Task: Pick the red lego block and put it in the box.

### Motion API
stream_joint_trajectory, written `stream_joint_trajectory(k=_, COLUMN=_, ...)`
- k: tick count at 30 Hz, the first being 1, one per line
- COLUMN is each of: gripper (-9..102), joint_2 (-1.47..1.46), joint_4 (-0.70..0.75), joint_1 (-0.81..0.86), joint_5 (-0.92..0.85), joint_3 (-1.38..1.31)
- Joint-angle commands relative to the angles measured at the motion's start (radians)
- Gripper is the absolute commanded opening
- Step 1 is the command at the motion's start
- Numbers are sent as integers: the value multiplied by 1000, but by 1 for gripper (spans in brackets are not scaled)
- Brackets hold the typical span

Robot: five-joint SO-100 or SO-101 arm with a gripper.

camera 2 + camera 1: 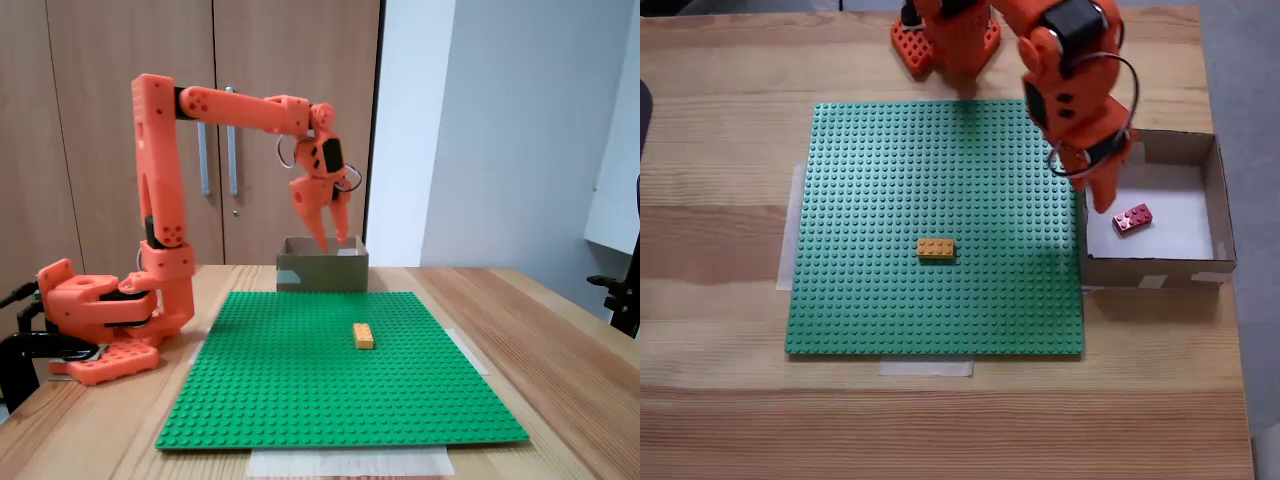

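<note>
the red lego block [1132, 218] lies on the white floor of the box [1221, 200], just beside and below the gripper [330, 241], whose fingers hang spread apart and empty above the box.

In a fixed view from above, the arm's base [945, 35] is cut off by the top edge at 12 o'clock, and the arm covers the box's [1223, 215] wall at 9 o'clock. In the side fixed view the box [322, 272] walls hide its floor — the pincer [331, 238] tips dip behind the rim, and the bench [560, 340] runs off at 3 o'clock.
</note>
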Motion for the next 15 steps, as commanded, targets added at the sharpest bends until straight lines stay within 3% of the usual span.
stream_joint_trajectory(k=1, gripper=16, joint_2=83, joint_4=15, joint_1=23, joint_5=-15, joint_3=6)
stream_joint_trajectory(k=15, gripper=14, joint_2=135, joint_4=12, joint_1=81, joint_5=-55, joint_3=55)
